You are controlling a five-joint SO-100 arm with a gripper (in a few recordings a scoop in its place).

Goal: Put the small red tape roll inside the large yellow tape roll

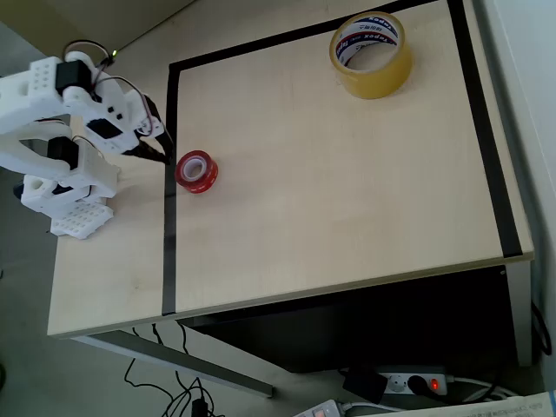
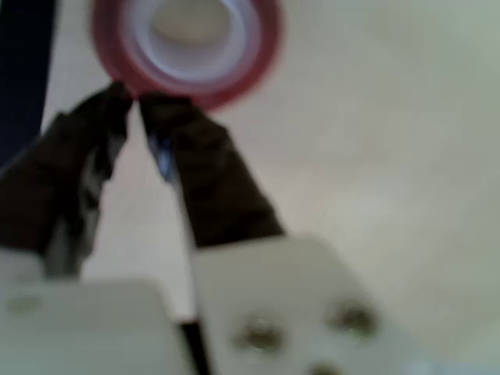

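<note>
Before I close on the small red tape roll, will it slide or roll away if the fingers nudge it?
Probably slide, not roll: the small red tape roll lies flat on the table, hole up. Its glossy surface looks slick, so the fingers may skid off its rim. It looks small and light, so a nudge could shift it. The gripper sits at its edge, fully shut.

The wrist view is blurred throughout. There the small glossy red tape ring with its whitish core (image 2: 187, 47) is cut off by the top edge, and the dark two-finger gripper (image 2: 133, 101) shows only soft outlines, so contact with the ring cannot be told.
</note>
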